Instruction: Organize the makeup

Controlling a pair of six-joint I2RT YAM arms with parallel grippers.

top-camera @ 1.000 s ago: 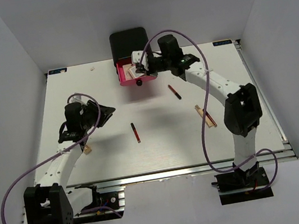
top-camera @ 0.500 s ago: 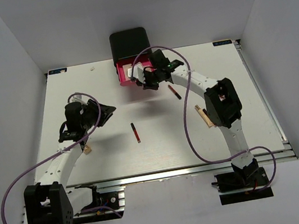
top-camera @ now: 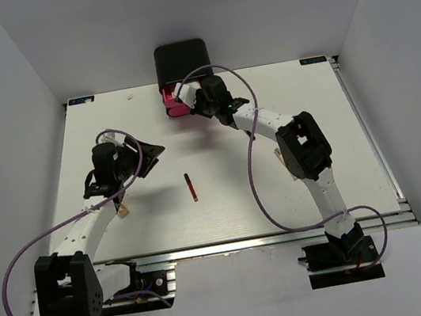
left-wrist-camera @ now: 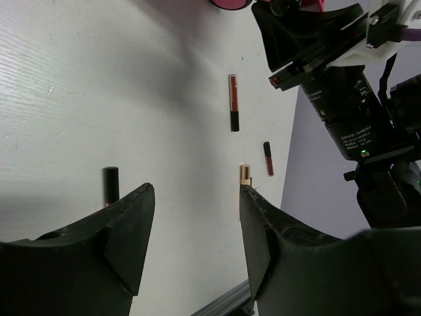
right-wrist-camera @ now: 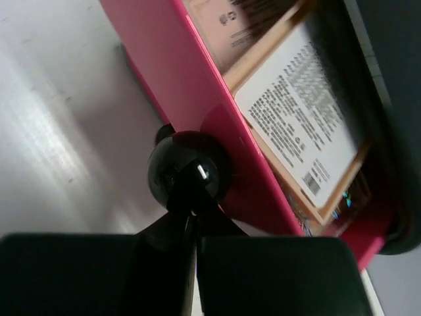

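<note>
Top view: the right end effector [top-camera: 190, 106] sits at the front of the pink drawer [top-camera: 172, 105], which stands only a little way out of the black box [top-camera: 181, 60] just beyond it. The left end effector [top-camera: 152, 156] hangs over the tabletop [top-camera: 334, 130], parted on nothing. A red-and-black stick [top-camera: 191, 187] lies near it towards the middle, and a small beige block [top-camera: 125, 211] lies back beside its own arm.

Left wrist view: the jaws stand moderately wide and empty. Ahead of them lies the red-and-black stick, slim, one half glossy red and the other black. A shorter dark red stick [left-wrist-camera: 268, 158] lies off to one side. A gold-collared stick [left-wrist-camera: 245, 174] shows just past one fingertip and a black-capped stick [left-wrist-camera: 110, 185] beside the other. All look round and light, so a descending finger would likely clip one and roll it away.

Right wrist view: the fingers are pressed together, their tips against the drawer's round black knob [right-wrist-camera: 187, 172]. Inside lie flat tan palettes [right-wrist-camera: 299, 125], label sides up and stacked aslant. Closed tips on a ball could slide off and skew the drawer, and a palette riding high might catch the box's edge.
</note>
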